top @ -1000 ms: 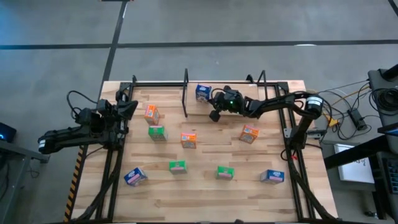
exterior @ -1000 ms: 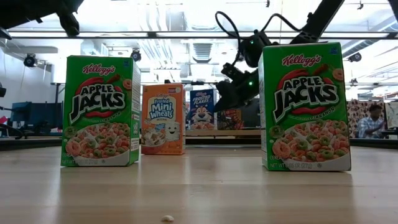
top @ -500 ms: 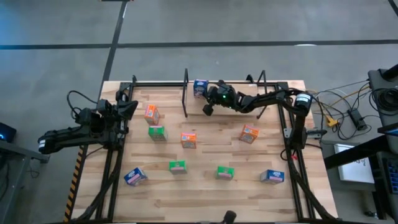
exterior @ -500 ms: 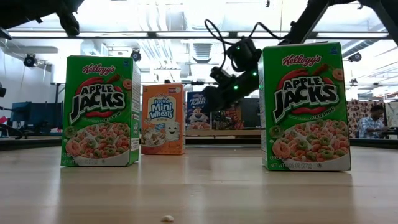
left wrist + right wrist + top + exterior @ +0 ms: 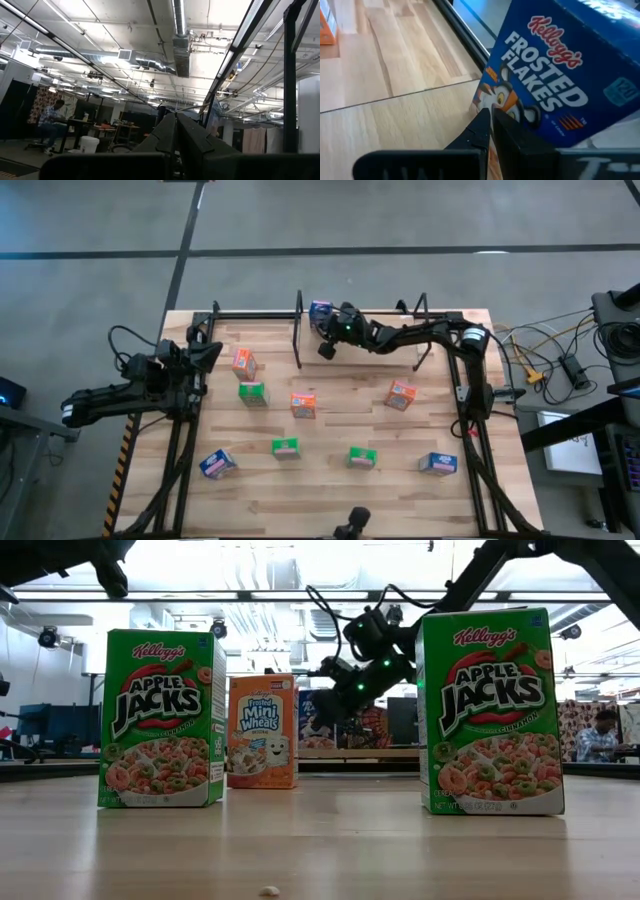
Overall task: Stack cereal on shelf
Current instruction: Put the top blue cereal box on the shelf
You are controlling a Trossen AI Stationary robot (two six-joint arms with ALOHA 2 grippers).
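Blue cereal box (image 5: 321, 311) sits at the back edge of the table (image 5: 330, 480), on the shelf (image 5: 360, 320) as far as I can tell. In the right wrist view it's tilted, long axis off vertical, printed front toward the camera. Right gripper (image 5: 326, 350) stretches across just beside it, fingers closed, nothing held. Left gripper (image 5: 205, 352) parked at the left edge, fingers closed, pointing up.

Robotics lab or workshop in open industrial hall. Bare ceiling with exposed ducts (image 5: 181, 35), pipes, long strip lights. Grey concrete floor (image 5: 400, 215) around wooden table (image 5: 330, 480). Loose cables and equipment (image 5: 560, 360) past table's right edge. Person (image 5: 50, 120) seated at distant workbench.
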